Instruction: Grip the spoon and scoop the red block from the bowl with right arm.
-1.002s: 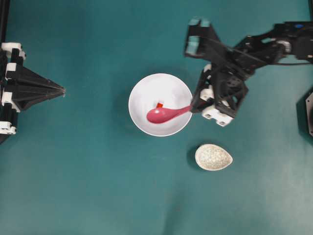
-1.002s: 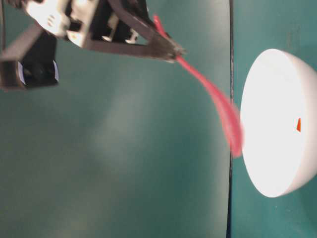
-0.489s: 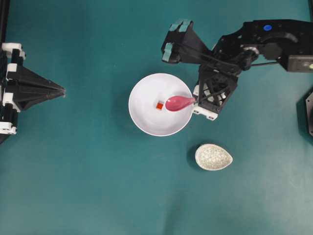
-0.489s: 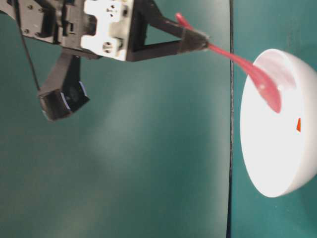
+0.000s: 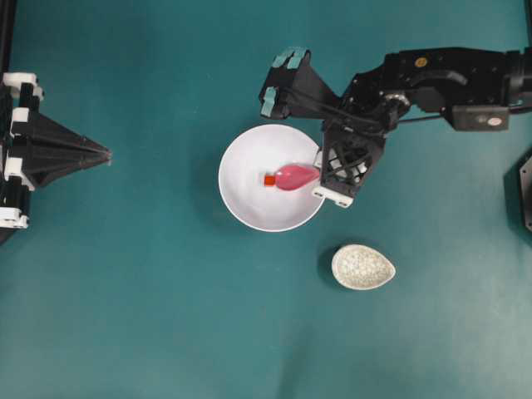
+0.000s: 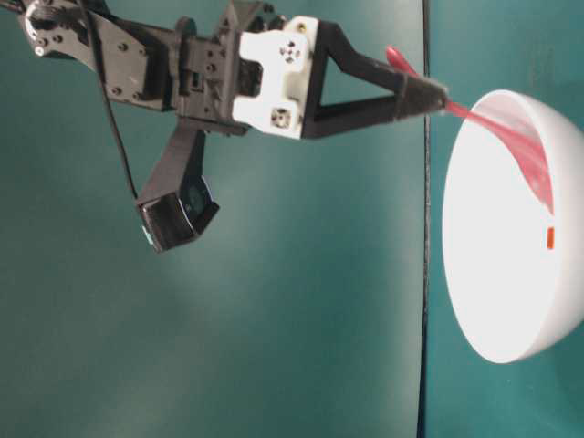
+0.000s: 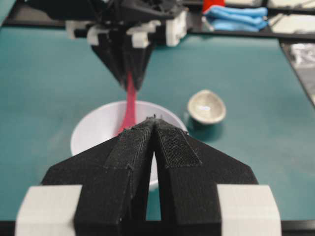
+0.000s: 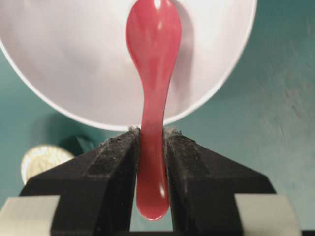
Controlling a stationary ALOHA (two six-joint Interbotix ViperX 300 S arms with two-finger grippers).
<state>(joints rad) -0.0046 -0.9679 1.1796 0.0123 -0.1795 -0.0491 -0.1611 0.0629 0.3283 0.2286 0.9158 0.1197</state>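
2 arms are seen over a teal worktop, on which 1 white bowl and 1 small speckled egg-shaped dish are set, well apart from each other. 1 pink spoon is clamped by its handle between the 2 fingers of the right gripper, with the end of the handle left protruding behind the pads. The spoon is angled down over the bowl's rim, and its head is held inside the bowl. 1 red block is seen on the bowl's floor, just beside the tip of the spoon's head; whether they touch cannot be told. The left gripper is kept near the worktop's left edge, well apart from the bowl, with its 2 fingers pressed together and nothing held between them.
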